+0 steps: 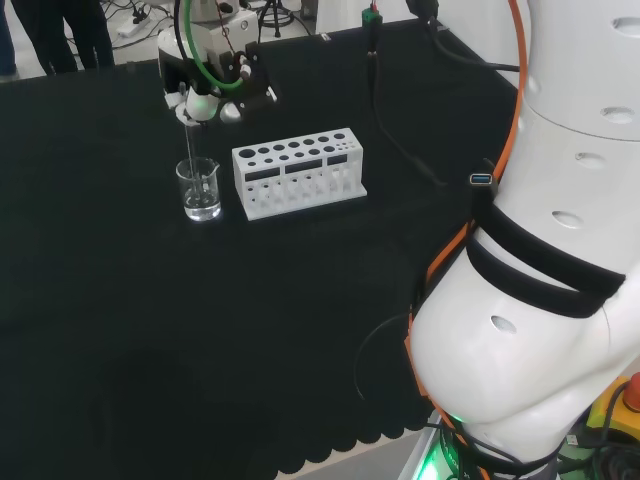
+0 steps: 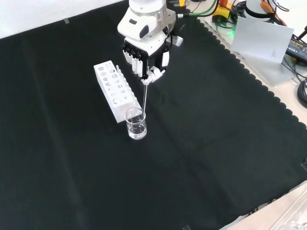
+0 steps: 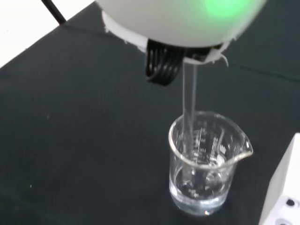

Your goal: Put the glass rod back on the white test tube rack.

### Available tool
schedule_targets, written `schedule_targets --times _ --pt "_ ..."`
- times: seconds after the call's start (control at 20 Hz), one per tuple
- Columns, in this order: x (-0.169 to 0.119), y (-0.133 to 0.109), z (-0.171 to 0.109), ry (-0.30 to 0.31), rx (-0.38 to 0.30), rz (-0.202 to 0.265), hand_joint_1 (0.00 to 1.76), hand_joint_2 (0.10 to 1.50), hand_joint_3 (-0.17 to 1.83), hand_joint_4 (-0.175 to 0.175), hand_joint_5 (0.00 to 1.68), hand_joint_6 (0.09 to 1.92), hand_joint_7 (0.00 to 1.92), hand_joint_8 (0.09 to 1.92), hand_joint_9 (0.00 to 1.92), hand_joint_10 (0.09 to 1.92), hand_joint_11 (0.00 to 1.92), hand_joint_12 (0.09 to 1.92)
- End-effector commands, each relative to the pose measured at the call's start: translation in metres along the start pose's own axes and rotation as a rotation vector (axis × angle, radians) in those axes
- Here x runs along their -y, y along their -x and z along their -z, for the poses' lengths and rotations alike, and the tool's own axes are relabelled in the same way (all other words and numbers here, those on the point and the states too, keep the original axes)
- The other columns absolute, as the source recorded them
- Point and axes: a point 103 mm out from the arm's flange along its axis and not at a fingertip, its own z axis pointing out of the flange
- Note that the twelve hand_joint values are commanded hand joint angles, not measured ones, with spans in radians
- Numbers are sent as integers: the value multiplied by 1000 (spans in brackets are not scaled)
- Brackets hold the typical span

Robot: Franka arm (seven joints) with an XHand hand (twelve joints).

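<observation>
In the front view, a clear glass beaker [image 2: 136,124] stands nearest on the black cloth [image 2: 206,143], just beside the white test tube rack [image 2: 113,89]. The glass rod [image 2: 144,98] stands nearly upright, its lower end inside the beaker, its top pinched in the hand's [image 2: 146,60] curled fingers above. The wrist view shows printed graduation marks on the beaker, too small to read.

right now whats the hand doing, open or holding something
Hand: shut on the thin clear glass rod, whose lower end stands inside the small clear glass beaker.
</observation>
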Motion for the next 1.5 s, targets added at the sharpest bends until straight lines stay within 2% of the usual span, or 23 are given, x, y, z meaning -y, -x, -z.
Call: schedule_targets --times 0.05,0.4,0.45,0.55,0.65,0.7,0.8,1.0,1.15,1.5 --pt "0 -5 9 4 40 11 1338 475 945 -175 1339 471 1395 832 1757 702 1718 730" --pt "2 -7 7 13 23 2 1337 475 946 -175 1339 472 1395 832 1757 702 1718 730" --pt "2 -6 8 24 2 -3 1335 477 941 -175 1336 542 1385 783 1757 701 1717 730" --pt "2 -5 10 27 5 6 1332 479 936 -175 1328 642 1375 717 1757 700 1717 731" --pt "4 -3 12 19 28 -5 1335 473 955 -175 1322 569 1382 805 1757 703 1715 735" --pt "4 -3 14 24 25 -7 1334 473 951 -175 1327 596 1380 769 1756 704 1714 735" --pt "6 -3 20 37 22 -6 1335 472 959 -175 1321 554 1383 824 1756 705 1714 736" --pt "12 -2 31 70 -1 4 1332 476 939 -175 1329 662 1375 700 1755 705 1713 736" --pt "16 0 41 67 -1 -8 1335 473 960 -175 1315 558 1380 837 1755 706 1713 736" --pt "20 9 60 77 4 -37 1336 473 962 -175 1315 527 1383 864 1755 707 1713 738"
